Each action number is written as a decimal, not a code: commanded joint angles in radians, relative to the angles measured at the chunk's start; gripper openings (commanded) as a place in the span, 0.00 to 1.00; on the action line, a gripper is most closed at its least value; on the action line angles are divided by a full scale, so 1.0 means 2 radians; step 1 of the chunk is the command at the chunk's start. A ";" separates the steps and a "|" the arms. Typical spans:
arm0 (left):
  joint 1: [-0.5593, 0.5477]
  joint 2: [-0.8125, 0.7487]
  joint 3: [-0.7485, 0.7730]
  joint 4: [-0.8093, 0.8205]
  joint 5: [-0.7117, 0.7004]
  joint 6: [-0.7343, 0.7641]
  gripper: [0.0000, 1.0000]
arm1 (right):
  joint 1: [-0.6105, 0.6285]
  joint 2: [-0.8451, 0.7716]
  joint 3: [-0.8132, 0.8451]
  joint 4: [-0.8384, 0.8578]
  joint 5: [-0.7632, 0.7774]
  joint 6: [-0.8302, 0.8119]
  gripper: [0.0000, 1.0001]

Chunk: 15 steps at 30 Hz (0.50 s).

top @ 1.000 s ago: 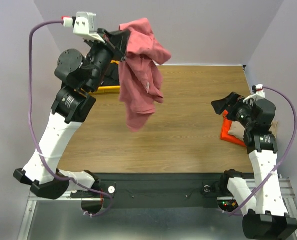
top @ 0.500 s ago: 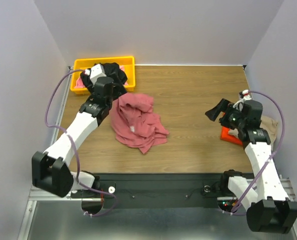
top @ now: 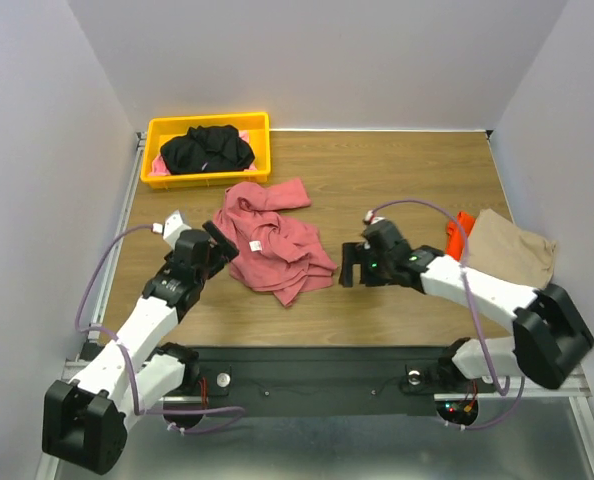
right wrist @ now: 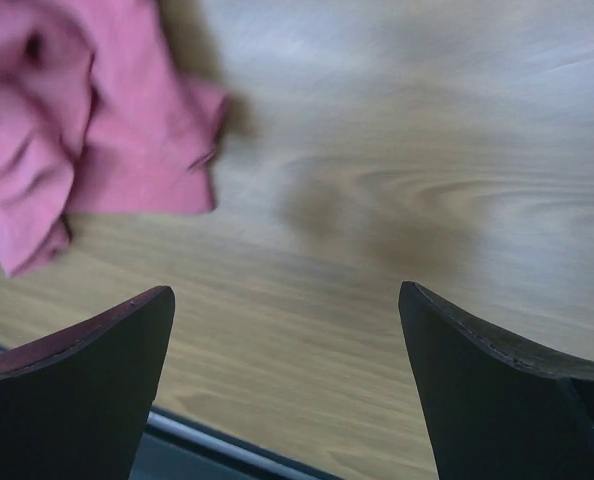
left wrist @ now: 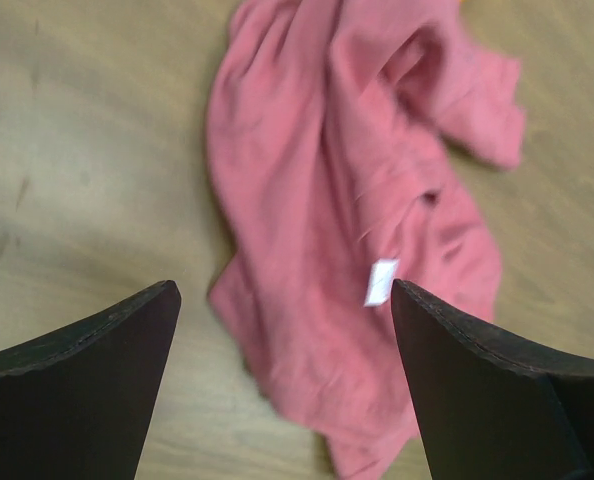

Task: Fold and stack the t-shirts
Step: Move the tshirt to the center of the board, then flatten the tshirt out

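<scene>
**Dusty-red t-shirt crumpled on table; both grippers empty**

The dusty-red t-shirt (top: pixel 274 245) is seen in a crumpled heap on the table (top: pixel 397 180), left of centre and not yet folded. The left gripper (top: pixel 220 243) is held just beside its left edge and the right gripper (top: pixel 351 266) near its right edge. On both, the fingers are spread wide and nothing is held. The black t-shirt (top: pixel 207 150) is heaped in the yellow bin (top: pixel 209 121). The tan t-shirt (top: pixel 514 250) lies at the table's right side.

Step judged: flattening before the first fold. Opposite edges should be taken, one per gripper, and drawn apart low over the wood. A pinch into the bunched middle would probably lift the heap whole.

Only the top view shows the black and tan t-shirts and both arms together. The white label (left wrist: pixel 381 281) and the creases are shown plainly in the left wrist view. In the right wrist view only a corner of cloth is seen at upper left, with bare wood ahead of the fingers, so that gripper is judged not yet lined up on cloth.
</scene>
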 commanded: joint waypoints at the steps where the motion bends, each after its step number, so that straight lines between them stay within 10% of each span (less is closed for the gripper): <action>1: -0.001 -0.037 -0.056 -0.002 0.048 -0.048 0.99 | 0.066 0.057 0.012 0.056 0.068 0.045 1.00; 15: -0.001 0.076 -0.119 0.152 0.101 -0.027 0.84 | 0.150 0.212 0.089 0.110 0.159 0.101 0.84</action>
